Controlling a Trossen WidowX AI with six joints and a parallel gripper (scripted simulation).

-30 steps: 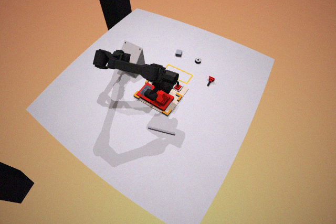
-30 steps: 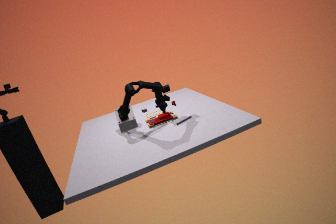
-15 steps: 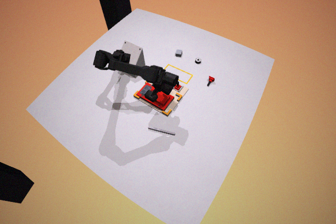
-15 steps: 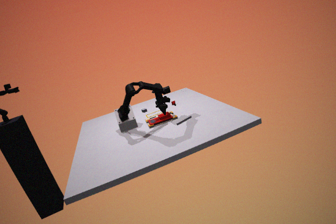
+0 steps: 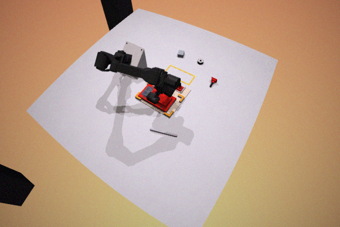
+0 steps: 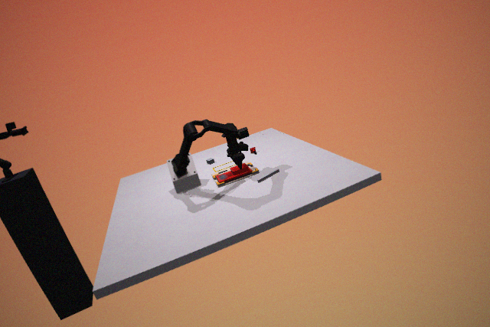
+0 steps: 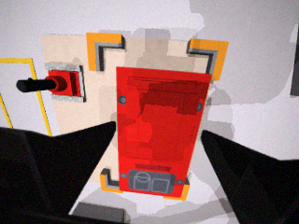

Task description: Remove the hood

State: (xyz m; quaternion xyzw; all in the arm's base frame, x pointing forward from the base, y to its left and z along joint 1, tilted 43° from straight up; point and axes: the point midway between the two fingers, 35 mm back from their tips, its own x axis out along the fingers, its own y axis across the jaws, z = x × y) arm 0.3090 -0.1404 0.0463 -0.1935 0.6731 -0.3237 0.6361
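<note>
The red toy car (image 5: 163,106) (image 7: 163,71) lies between orange corner brackets on a beige board. A raised red box on it, seemingly the hood (image 5: 168,100) (image 6: 246,168) (image 7: 161,131), is still on the car. My gripper (image 6: 240,166) (image 7: 158,130) is open and empty, pointing down over the car. In the wrist view its fingertips show on either side of the red body; whether they touch it is unclear. In the top view the arm hides part of the car and one finger. The marked area, a yellow outline (image 5: 182,70) (image 6: 222,165) (image 7: 19,60), lies beside the board.
A red lever mount with a black stick (image 7: 65,84) stands on the board, between car and outline. A grey block (image 5: 180,53) (image 6: 210,161), a white-black ring (image 5: 200,61) and a red-headed piece (image 5: 213,80) (image 6: 253,150) lie beyond the outline. A grey rod (image 5: 163,132) (image 6: 269,175) lies opposite.
</note>
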